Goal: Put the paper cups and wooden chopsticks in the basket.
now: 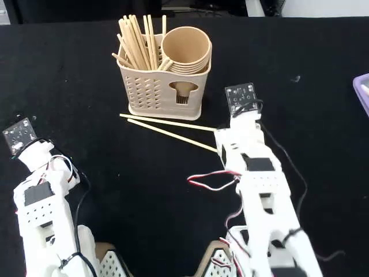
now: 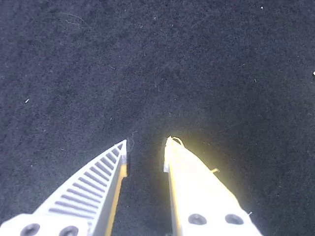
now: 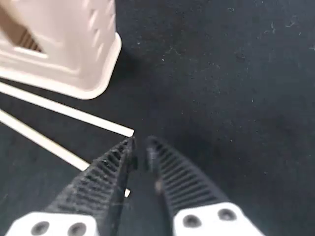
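In the high view, the basket (image 1: 164,92) stands in the upper middle of the frame on the black surface (image 1: 86,150). The paper cups (image 1: 185,49) sit stacked in its right part. A bunch of chopsticks (image 1: 137,43) stands in its left part. Two loose chopsticks (image 1: 167,128) lie flat just in front of the basket. My right arm (image 1: 253,173) is at their right ends. My left arm (image 1: 37,202) is in the lower left, well apart from it all.

In the left wrist view, the left pincer (image 2: 146,142) is partly open and holds nothing. There is bare surface under it.

In the right wrist view, the right pincer (image 3: 140,143) is narrow, almost closed, and holds nothing. Its tips are just beside the ends of the loose chopsticks, with a basket corner near.

I think the cups are done and these two sticks are what is left. Next I must open the right pincer wider, go down over one stick, and squeeze. The sticks are thin and flat, so one may slip.
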Tool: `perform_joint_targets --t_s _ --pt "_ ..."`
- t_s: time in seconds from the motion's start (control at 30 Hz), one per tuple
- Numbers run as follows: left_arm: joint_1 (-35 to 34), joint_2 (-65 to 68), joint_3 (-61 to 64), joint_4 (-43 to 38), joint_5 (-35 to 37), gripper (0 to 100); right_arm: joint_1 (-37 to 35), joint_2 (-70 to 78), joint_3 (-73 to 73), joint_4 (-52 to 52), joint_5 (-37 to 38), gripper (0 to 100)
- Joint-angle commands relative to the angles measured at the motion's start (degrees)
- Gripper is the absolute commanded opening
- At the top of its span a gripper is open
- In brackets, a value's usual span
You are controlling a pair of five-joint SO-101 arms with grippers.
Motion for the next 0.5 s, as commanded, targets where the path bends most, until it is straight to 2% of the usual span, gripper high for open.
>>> perform_joint_targets --t_s 0.0,0.13,0.2,0.33,0.47 --pt "0.0 -1.1 -1.0 -0.9 0.2 13 1.1 8.5 -5.1 -5.7 -4.6 1.2" --pt "0.0 -1.1 -1.0 -0.9 0.2 13 0.9 20.9 -13.0 -5.9 -12.7 1.2" --pt "0.0 -1.1 -1.0 -0.9 0.2 13 0.8 26.1 -16.6 -5.9 -14.5 1.2" --pt "0.0 -1.1 -0.9 -0.9 0.2 13 0.7 33.2 -21.5 -5.8 -14.4 1.2" --pt "0.0 -1.1 -0.9 -0.9 0.2 13 0.6 34.3 -23.3 -5.8 -14.4 1.2"
